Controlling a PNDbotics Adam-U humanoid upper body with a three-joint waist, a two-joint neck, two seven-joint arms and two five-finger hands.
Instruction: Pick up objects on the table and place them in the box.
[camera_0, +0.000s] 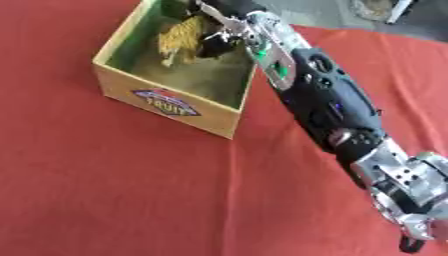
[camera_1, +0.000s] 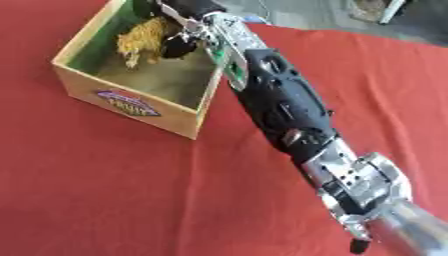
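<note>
A tan box (camera_0: 118, 80) with a colourful label on its front wall stands on the red cloth at the upper left. My right arm reaches from the lower right corner up over the box's right rim. My right hand (camera_0: 215, 36) is inside the box near its far end, its dark fingers curled against a yellow-brown striped toy animal (camera_0: 181, 36). The toy hangs with its legs pointing down over the box floor. The fingers hide part of the toy. My left hand shows in neither view.
The red tablecloth (camera_0: 105, 190) covers the whole table, and no other loose objects show on it. Beyond the far edge at the upper right lies grey floor (camera_1: 324, 12) with a pale object on it.
</note>
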